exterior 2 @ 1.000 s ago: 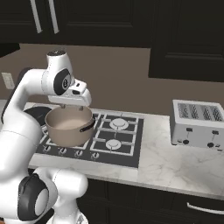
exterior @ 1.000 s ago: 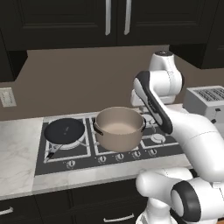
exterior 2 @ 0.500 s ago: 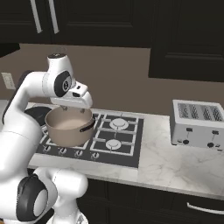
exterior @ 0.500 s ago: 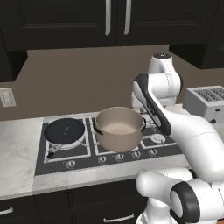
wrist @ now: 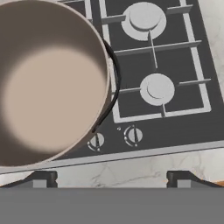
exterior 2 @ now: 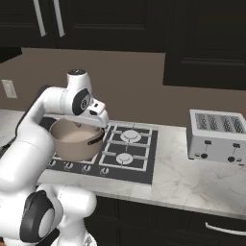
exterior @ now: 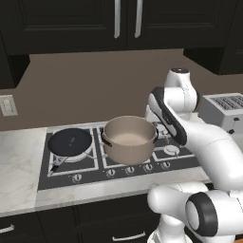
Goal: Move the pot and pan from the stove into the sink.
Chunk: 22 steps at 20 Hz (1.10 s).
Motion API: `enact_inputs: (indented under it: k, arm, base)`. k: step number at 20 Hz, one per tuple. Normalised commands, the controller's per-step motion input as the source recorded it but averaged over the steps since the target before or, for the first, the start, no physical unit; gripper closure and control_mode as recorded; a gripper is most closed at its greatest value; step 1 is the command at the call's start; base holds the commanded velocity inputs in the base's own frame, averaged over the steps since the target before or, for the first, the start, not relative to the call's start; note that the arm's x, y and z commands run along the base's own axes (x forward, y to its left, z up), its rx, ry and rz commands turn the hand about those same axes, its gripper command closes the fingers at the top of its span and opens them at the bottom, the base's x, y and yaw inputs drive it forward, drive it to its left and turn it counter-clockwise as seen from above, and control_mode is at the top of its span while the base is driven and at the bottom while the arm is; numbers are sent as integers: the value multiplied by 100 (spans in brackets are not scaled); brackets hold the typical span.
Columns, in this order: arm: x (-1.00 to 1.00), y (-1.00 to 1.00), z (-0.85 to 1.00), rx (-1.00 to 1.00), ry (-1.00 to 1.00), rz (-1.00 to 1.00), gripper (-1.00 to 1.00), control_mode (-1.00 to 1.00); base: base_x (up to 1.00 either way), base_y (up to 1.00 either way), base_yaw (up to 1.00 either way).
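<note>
Pot (exterior: pixel 129 140) unmoved over the last second: upright, empty, on the middle of the stove (exterior: pixel 66 173), its dark side handle (wrist: pixel 114 87) facing the bare right-hand burners. Pan (exterior: pixel 71 141) likewise unmoved on the left burner, just beside the pot, thin handle pointing toward the front edge.

Only small change at the arm: gripper (wrist: pixel 113 177) drifted a little to the right and down, now hovering above the pot's right rim and looking straight down on it. Jaws spread wide, a shade wider than a second ago, clamped on nothing, touching nothing.

Judged from this: approach stage, no grasp yet. With the jaws fully apart and the rim and handle directly below, probably lining up for a pinch on the pot's wall or handle. Neither item lifted so far, so both carries to the sink remain ahead.

Risk to watch: wide, deep pot gripped at one edge likely to tilt on lifting. Pan close by on the left, so any sideways nudge of the pot could knock it. Marble table (exterior: pixel 19 161) to the left of the stove bare.
</note>
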Motion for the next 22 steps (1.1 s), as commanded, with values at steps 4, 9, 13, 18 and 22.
enact_inputs:
  k: [4, 9, 13, 18, 22]
  arm:
    - [38, -5, -28, 6, 2, -3, -100, -100]
    - [36, -3, -23, 3, 0, -3, -100, -100]
    - [31, 0, -26, 0, 0, -1, -100, -100]
    - [26, 0, -29, 0, 0, -1, -100, -100]
    - [26, 0, -30, 0, 0, -2, -100, -100]
  base:
    - [0, 0, 0]
    - [0, 0, 0]
    - [0, 0, 0]
    - [0, 0, 0]
    - [0, 0, 0]
